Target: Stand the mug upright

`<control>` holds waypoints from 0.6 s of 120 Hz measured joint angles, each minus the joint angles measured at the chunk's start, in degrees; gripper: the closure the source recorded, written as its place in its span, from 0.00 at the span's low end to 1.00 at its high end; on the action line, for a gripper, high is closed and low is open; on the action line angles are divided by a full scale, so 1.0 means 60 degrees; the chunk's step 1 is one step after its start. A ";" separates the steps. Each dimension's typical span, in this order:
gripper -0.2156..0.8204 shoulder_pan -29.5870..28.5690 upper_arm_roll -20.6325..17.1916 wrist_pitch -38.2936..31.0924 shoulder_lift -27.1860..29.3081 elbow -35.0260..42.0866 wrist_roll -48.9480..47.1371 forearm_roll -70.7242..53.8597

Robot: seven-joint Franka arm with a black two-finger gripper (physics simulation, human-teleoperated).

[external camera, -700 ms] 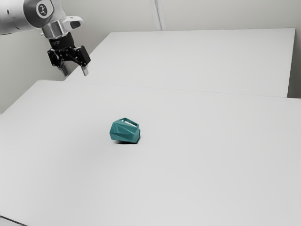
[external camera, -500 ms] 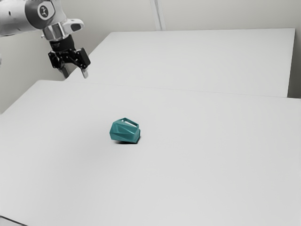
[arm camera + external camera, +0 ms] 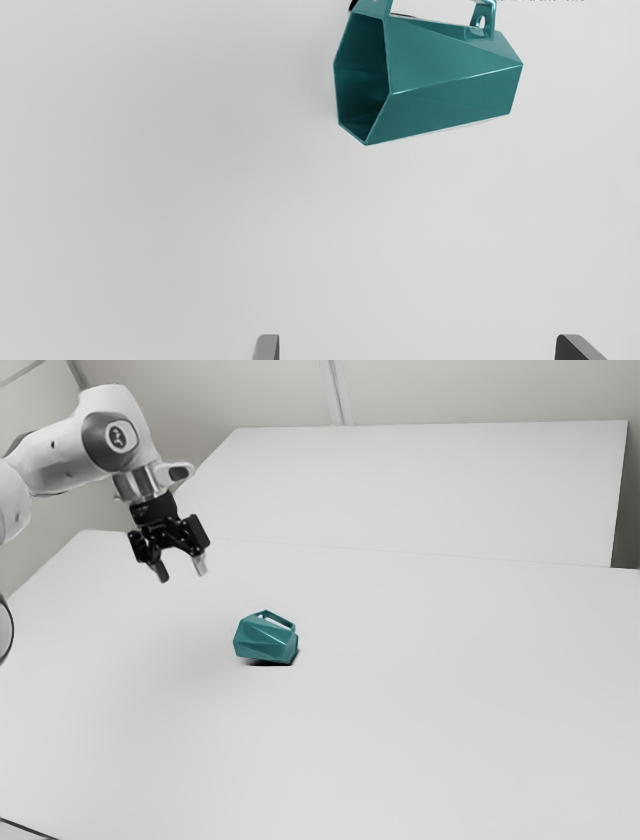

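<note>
In the exterior view my gripper (image 3: 181, 572) hangs above the table, up and to the exterior view's left of the mug, with its fingers apart and nothing between them. The teal faceted mug (image 3: 265, 639) lies on its side, its handle facing away from the exterior camera. The wrist view gives the mug (image 3: 440, 75) with its hollow mouth visible and its handle partly cut off. My gripper (image 3: 417, 347) has its two grey fingertips wide apart there, clear of the mug.
The white table (image 3: 420, 730) carries the mug. Behind it, in the exterior view, is another white surface (image 3: 430, 485), with pale walls beyond. A thin dark cable (image 3: 28, 828) crosses the near left corner.
The arm has come down and toward the exterior view's right, bringing my gripper closer to the mug. The mug lies as before.
</note>
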State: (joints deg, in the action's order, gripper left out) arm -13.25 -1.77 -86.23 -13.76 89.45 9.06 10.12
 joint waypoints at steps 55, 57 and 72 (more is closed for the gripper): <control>0.21 -0.0068 0.0777 -0.0156 -0.0606 0.1010 0.0693 0.3050; 0.21 -0.0071 0.0803 -0.0157 -0.0658 0.1031 0.0749 0.3142; 0.21 -0.0131 0.0880 -0.0191 -0.1006 0.1076 0.1156 0.3591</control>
State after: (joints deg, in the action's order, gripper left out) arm -14.03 3.51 -87.37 -19.80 95.91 16.00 31.67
